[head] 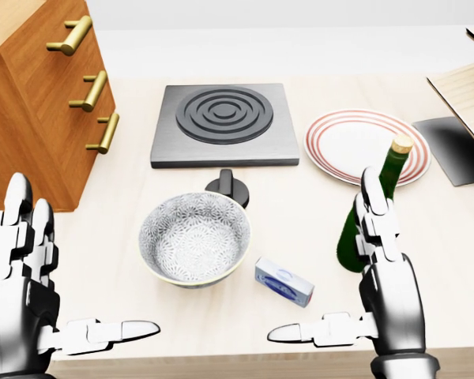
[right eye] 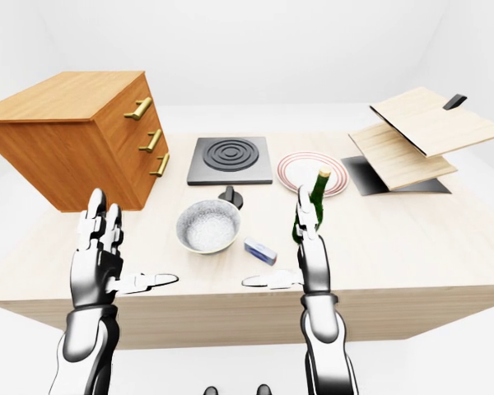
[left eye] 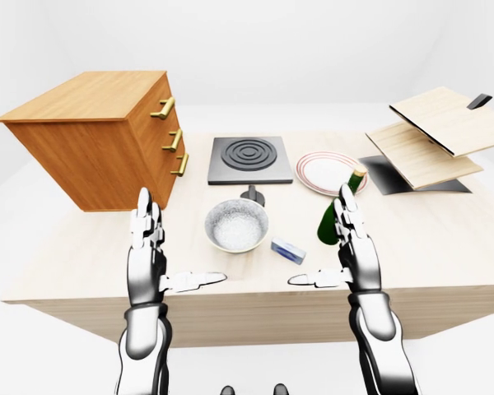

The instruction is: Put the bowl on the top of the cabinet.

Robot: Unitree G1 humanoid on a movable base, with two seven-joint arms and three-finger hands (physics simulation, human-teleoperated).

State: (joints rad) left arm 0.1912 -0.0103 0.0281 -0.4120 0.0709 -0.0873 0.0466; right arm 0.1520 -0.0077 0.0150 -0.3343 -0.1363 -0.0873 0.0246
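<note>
Hands are raised over the near edge of the table (head: 142, 189), and nothing is gripped by either one. On the left hand (head: 20, 292) the fingers (head: 16, 213) are held straight up and the thumb is stuck out sideways toward the middle of the head view, so the hand is spread wide and empty. The right hand (head: 387, 296) is mirrored the same way: fingers (head: 373, 209) upright, thumb pointed inward, palm bare.

Between the two hands, the bowl (head: 193, 243) is seen upright on the tabletop, patterned inside and untouched by either hand. Just above it in the head view a small dark knob (head: 231, 186) is found, and above that the grey hob plate (head: 219, 122) with its ring pattern. A small blue and white box (head: 284, 281) is laid just to the right of the bowl.

At the right hand's fingertips a green bottle (head: 385, 185) is stood upright, partly hidden by the fingers; contact cannot be judged. A red-rimmed plate (head: 340, 146) is set beyond it.

At the left of the left-eye view the wooden cabinet (left eye: 99, 136) is seen with three brass handles, tilted in that view. At the far right, light wooden boards (left eye: 432, 136) are stacked over a dark mat (left eye: 387, 177).
</note>
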